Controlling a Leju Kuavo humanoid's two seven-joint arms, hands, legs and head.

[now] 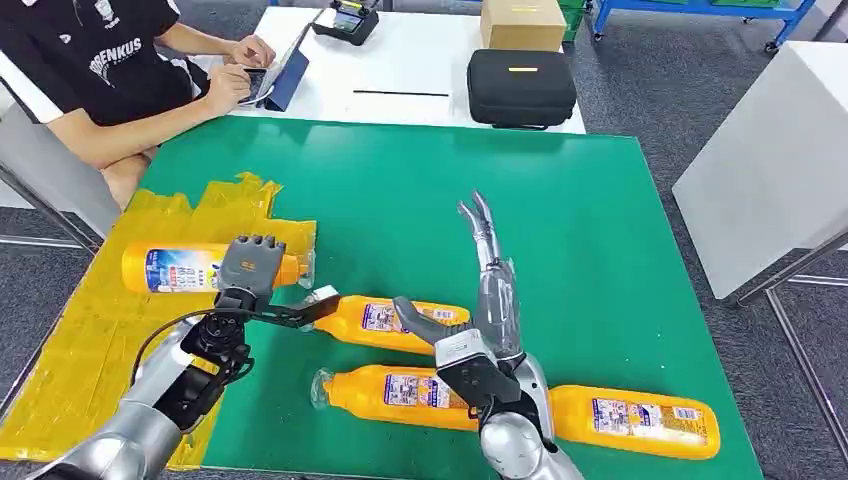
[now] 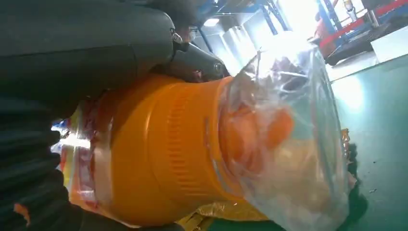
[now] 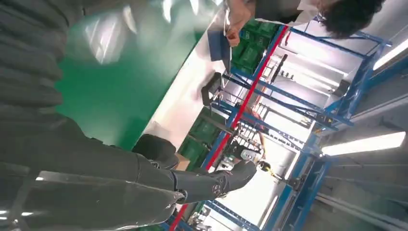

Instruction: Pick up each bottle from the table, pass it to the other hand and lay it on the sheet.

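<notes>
My left hand [image 1: 250, 268] gripped 1 bottle [image 1: 190, 270] over the yellow sheet [image 1: 80, 340], ready for release, while my right hand [image 1: 480, 300] was spread, holding nothing.

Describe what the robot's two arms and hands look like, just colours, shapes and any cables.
Both arms are silver tubes with black wrist joints. The left hand has a boxy grey back and short dark fingers, with a black cable looping beside its wrist. The right hand has a grey palm block, a thick grey thumb and long, slim, metallic-grey fingers; its wrist view shows a grey ribbed cover.
</notes>
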